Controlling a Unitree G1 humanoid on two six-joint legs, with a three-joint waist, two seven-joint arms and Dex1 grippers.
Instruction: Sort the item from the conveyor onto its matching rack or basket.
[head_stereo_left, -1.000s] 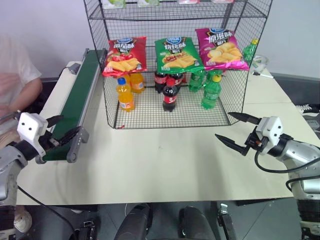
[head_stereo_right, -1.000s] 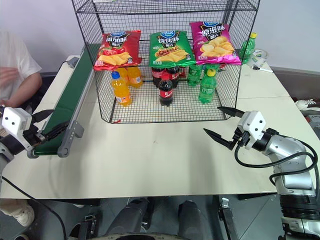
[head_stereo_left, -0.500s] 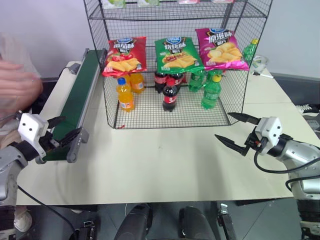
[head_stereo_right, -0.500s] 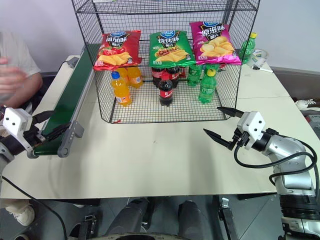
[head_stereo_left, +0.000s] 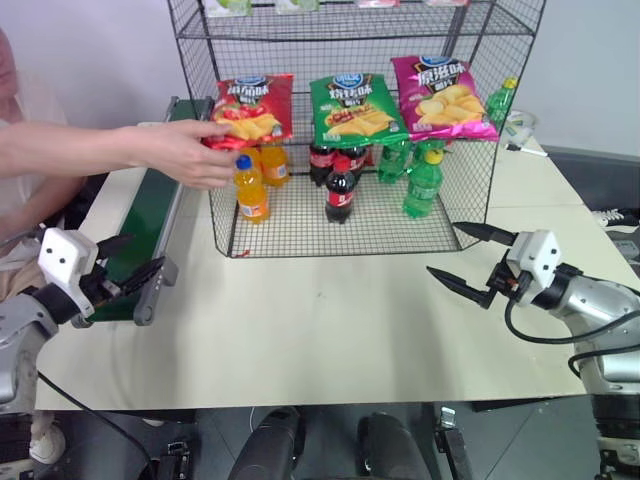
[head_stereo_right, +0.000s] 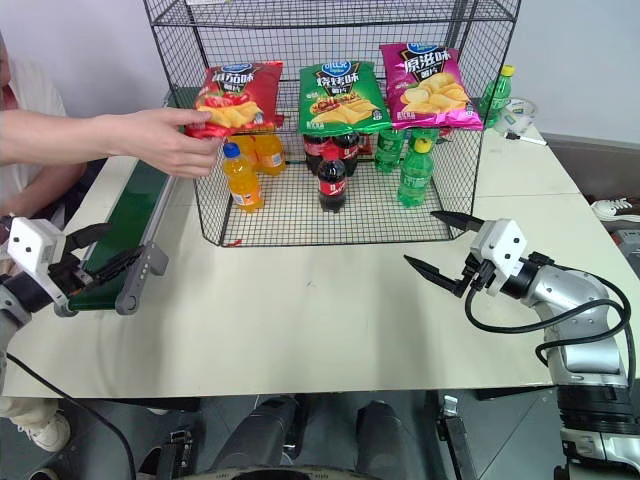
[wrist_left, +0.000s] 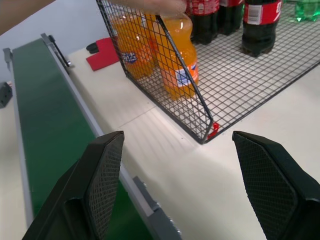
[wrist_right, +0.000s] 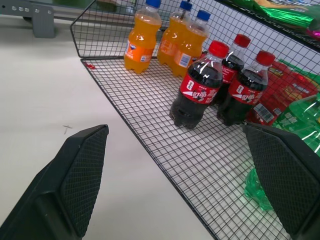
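Note:
The item, a red crisp bag (head_stereo_left: 250, 105), hangs at the left of the rack's (head_stereo_left: 470, 120) middle tier. A person's hand (head_stereo_left: 195, 150) reaches over the conveyor (head_stereo_left: 150, 215) and grips the bag's lower left corner. My left gripper (head_stereo_left: 137, 256) stands open just above the near end of the green belt (wrist_left: 45, 125), with nothing between its fingers (wrist_left: 102, 170). My right gripper (head_stereo_left: 445, 250) is open too, level over the table in front of the rack's right corner and apart from it. The visible belt carries nothing.
A green bag (head_stereo_left: 350, 108) and a magenta bag (head_stereo_left: 445, 95) hang beside the red one. Orange bottles (head_stereo_left: 250, 185), cola bottles (wrist_right: 200, 85) and green bottles (head_stereo_left: 422, 180) stand on the rack's floor. A green bottle (head_stereo_left: 502, 100) stands outside at the back right.
The person's arm has come in from the left, across the conveyor, and the hand now grips the red bag on the rack. Both grippers have stayed where they were, open.

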